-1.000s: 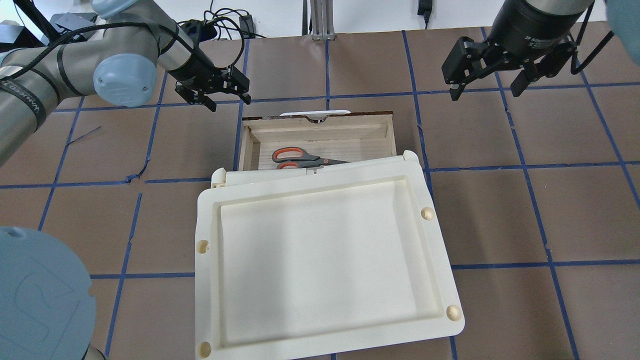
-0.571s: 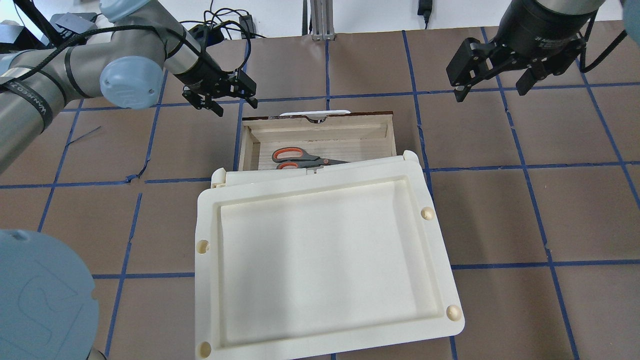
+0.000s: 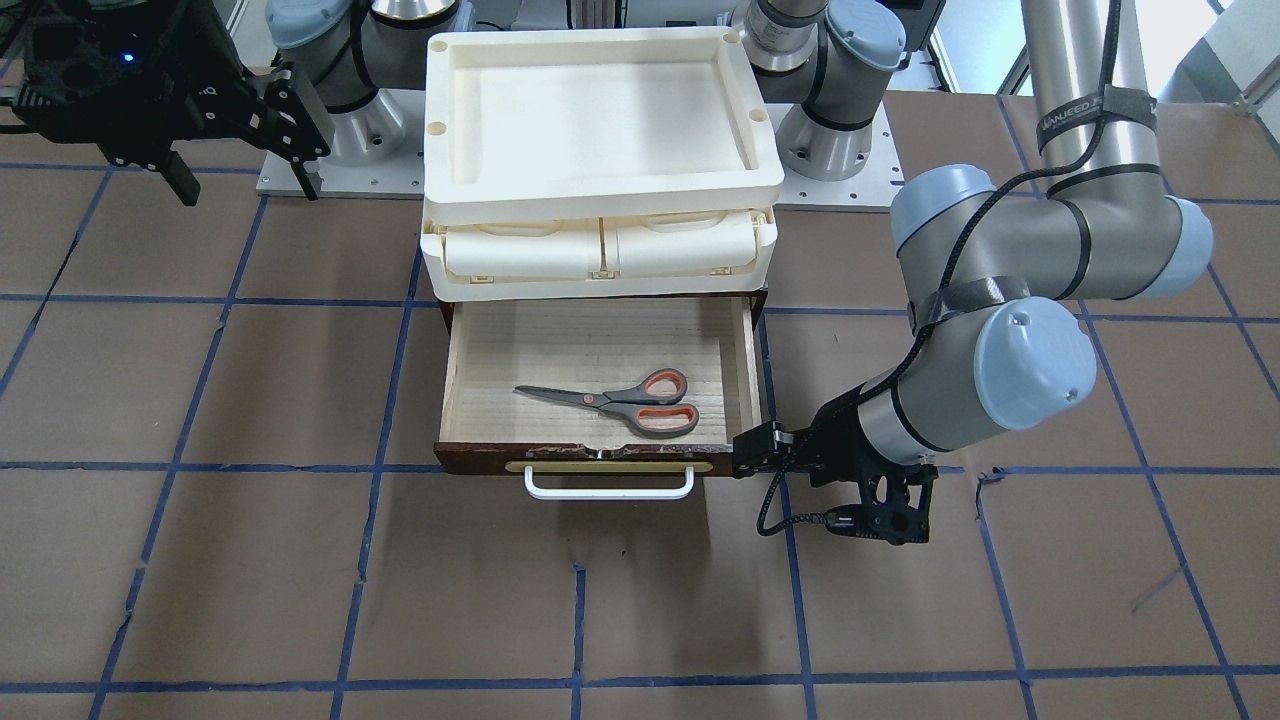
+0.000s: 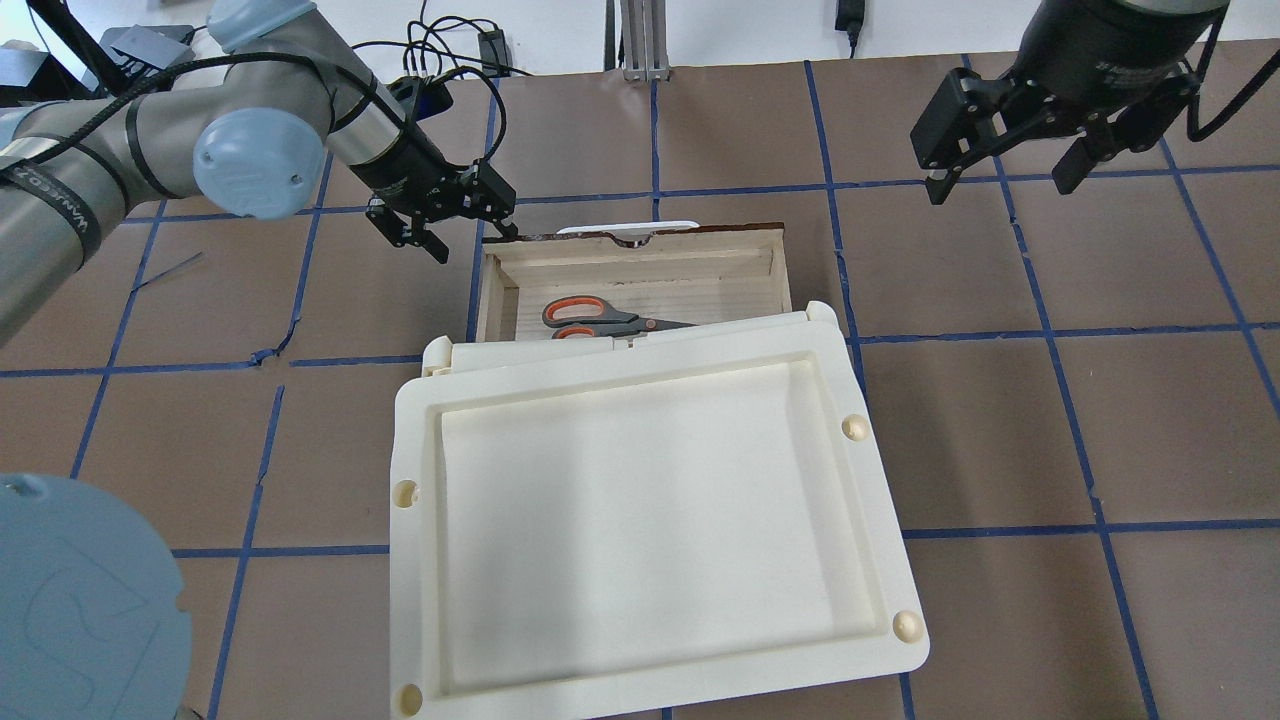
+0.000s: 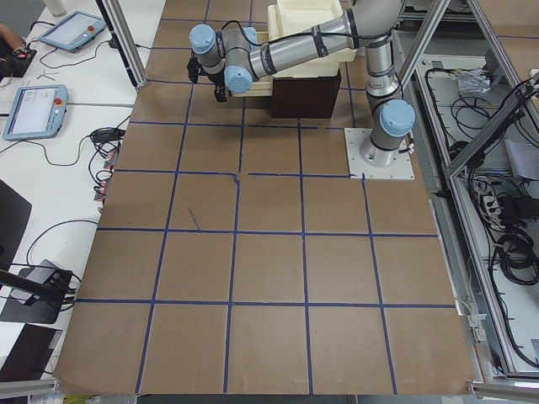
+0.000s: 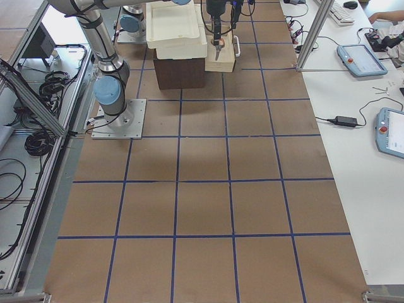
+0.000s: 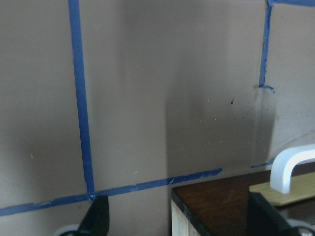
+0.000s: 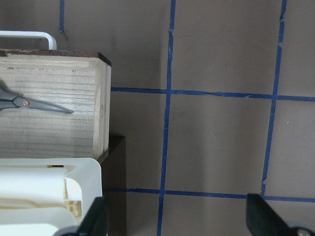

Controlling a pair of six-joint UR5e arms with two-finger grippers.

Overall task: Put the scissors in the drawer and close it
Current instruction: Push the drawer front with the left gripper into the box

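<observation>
Scissors [image 3: 610, 398] lie in the open drawer [image 3: 746, 370] as the left pincer [image 4: 472, 238], spread wide and empty, hovers by its front corner; the right pincer [image 4: 1000, 188] likewise gapes empty.

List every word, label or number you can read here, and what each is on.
"WANEED" on the black strap round the left arm; any further letters are cut off.
Screens of the teach pendants in the exterior left view: too small to read.
The drawer, scissors and cream unit: no text shows.
</observation>
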